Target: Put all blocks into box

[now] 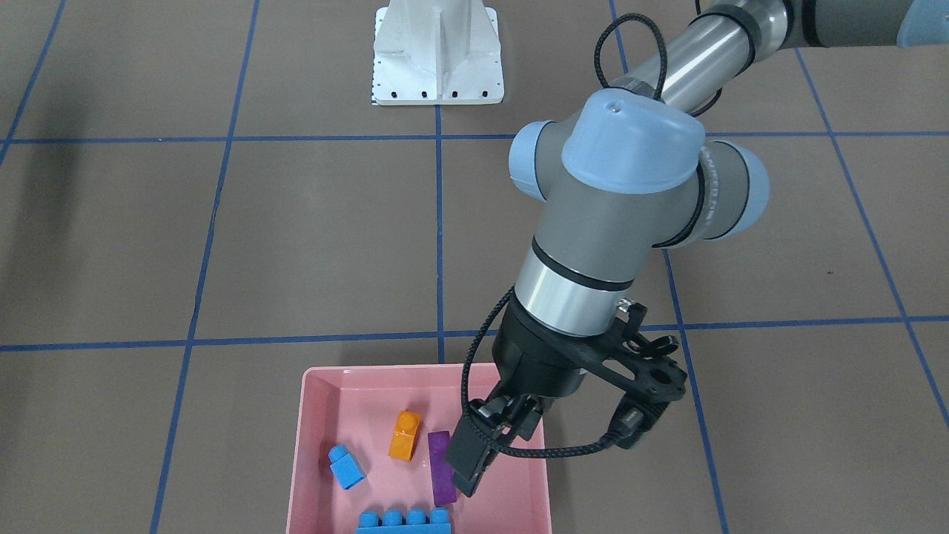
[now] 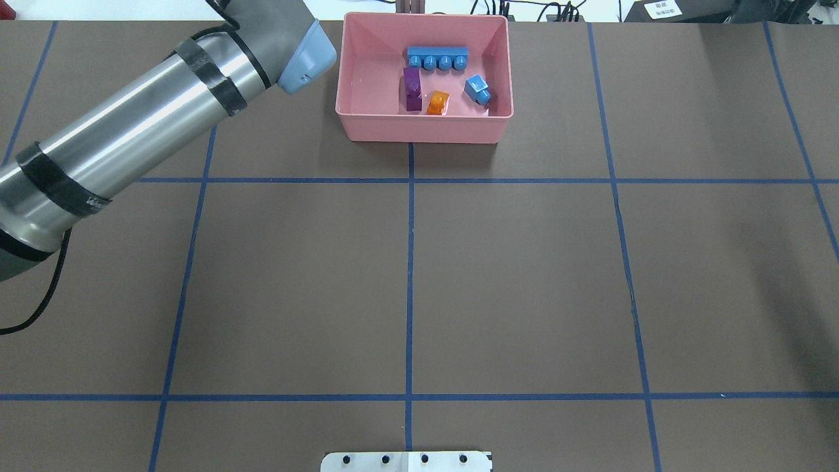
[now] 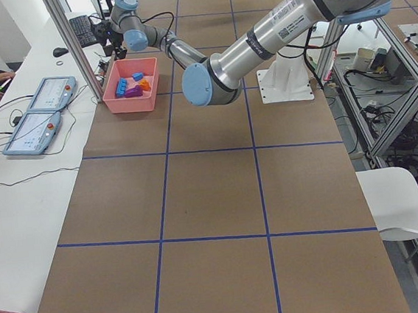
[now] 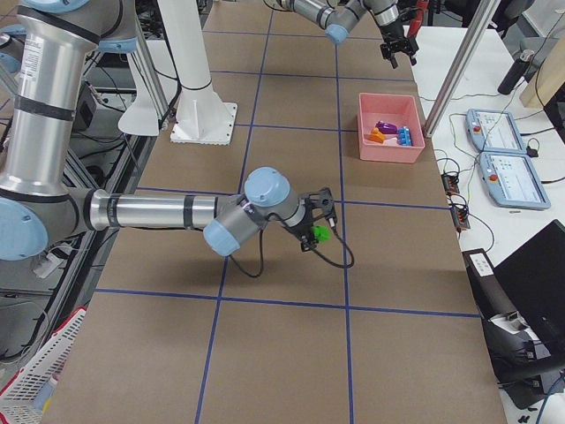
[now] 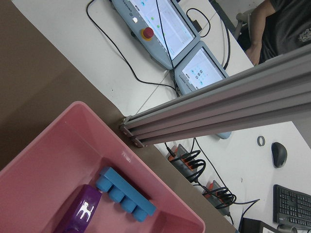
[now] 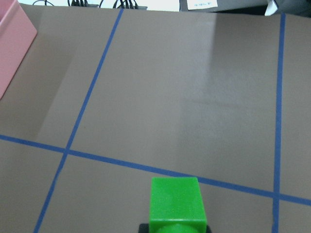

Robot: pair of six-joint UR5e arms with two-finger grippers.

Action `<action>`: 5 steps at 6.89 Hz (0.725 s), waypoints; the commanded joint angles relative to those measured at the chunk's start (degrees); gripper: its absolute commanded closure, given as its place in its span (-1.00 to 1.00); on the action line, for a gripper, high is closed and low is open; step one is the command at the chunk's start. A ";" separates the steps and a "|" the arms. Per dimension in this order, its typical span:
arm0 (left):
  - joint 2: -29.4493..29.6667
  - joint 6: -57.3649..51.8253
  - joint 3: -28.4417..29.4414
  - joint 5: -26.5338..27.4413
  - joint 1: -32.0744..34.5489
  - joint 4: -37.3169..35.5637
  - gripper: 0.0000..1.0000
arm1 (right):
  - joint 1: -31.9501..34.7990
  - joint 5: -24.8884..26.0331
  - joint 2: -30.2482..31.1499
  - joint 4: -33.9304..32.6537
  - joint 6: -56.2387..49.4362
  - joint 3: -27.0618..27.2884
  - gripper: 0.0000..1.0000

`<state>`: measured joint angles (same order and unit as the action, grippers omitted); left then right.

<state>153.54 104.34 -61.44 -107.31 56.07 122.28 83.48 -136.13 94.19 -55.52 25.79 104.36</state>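
Box (image 2: 419, 128) holds four blocks (image 2: 437, 103); right gripper (image 4: 315, 235) clamps green block (image 6: 175, 203); left gripper (image 1: 470, 464) over box, state unclear.

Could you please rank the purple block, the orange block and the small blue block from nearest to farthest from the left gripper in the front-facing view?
1. purple block, just beside the left gripper, toward the view's left.
2. orange block, near the box's middle.
3. small blue block, near the box's view-left wall.
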 commanded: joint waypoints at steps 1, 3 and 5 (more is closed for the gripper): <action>-10.12 -13.61 -10.63 -1.84 4.74 -6.92 -1.00 | -2.77 1.03 -19.21 -16.28 0.58 -1.43 1.00; -25.23 -28.08 -25.06 -1.93 6.51 -16.42 -1.00 | -11.27 7.16 -33.56 -26.10 7.46 -3.70 1.00; -40.53 -34.87 -34.77 -1.76 6.34 -16.99 -1.00 | -18.24 9.91 -50.78 -26.74 15.42 -17.27 1.00</action>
<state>122.09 74.13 -90.56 -109.18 62.39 106.09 69.23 -127.74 53.50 -81.13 37.63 95.02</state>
